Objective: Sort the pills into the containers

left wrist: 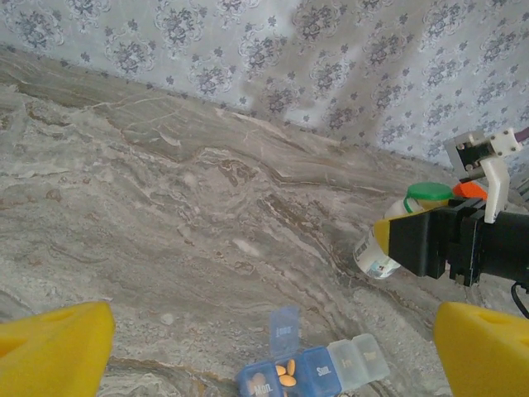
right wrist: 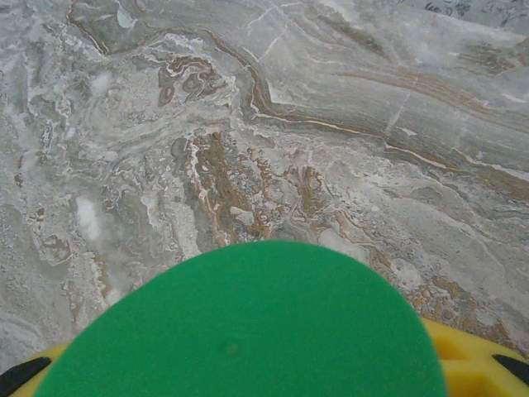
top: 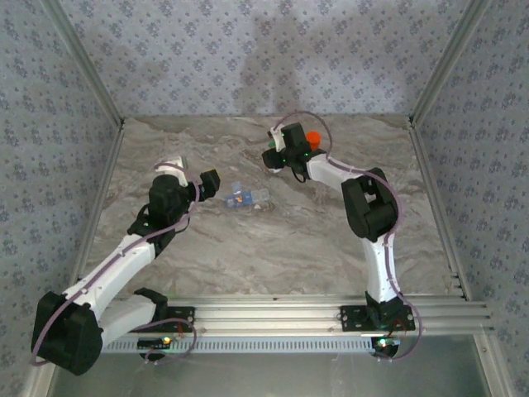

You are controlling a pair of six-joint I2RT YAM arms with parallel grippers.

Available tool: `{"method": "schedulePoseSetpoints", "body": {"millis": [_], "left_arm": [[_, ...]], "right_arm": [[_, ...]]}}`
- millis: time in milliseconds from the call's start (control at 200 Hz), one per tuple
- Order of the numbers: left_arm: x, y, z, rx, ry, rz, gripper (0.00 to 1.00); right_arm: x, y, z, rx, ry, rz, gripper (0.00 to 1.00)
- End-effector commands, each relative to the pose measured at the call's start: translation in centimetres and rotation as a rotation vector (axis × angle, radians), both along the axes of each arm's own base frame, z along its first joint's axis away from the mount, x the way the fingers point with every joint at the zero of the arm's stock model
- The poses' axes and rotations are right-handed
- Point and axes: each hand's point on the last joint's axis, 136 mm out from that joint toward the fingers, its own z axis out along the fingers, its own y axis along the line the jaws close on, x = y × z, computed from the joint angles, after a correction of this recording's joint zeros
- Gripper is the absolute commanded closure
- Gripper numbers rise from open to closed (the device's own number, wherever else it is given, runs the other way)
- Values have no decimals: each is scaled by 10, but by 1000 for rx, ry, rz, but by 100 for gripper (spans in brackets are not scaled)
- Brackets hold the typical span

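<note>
Holding the white bottle (left wrist: 374, 255) with its green cap (right wrist: 248, 322) on, the right gripper (top: 277, 157) is sitting at one o'clock of the pill box (top: 244, 197). The box is lying mid-table, one lid up, orange pills (left wrist: 285, 374) inside. The left gripper (top: 210, 181) is gaping wide, empty, at nine o'clock. Next, I judge, comes letting go of the bottle.

1. Right wrist view: the green cap (right wrist: 248, 322) hides the bottle (left wrist: 374, 252) beneath and most of my right claw (right wrist: 248, 372).
2. Left wrist view: the bottom edge cuts off the pill box (left wrist: 318, 374); the frame edges cut the fingers (left wrist: 50, 347) of my left claw (left wrist: 274, 335).
3. Top view: the box's contents are too small to tell.
</note>
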Motion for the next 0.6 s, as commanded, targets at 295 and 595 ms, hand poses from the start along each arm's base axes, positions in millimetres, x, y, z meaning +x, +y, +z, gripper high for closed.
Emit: {"method": "schedulePoseSetpoints", "body": {"millis": [295,595], "left_arm": [[-3,3,16,-1,-26,12,2],[-5,1,11,-17,-14,2,1]], "right_arm": [[5,11,-13,-34,10,-13,78],[6,20,-13,-68,9,-13,73]]}}
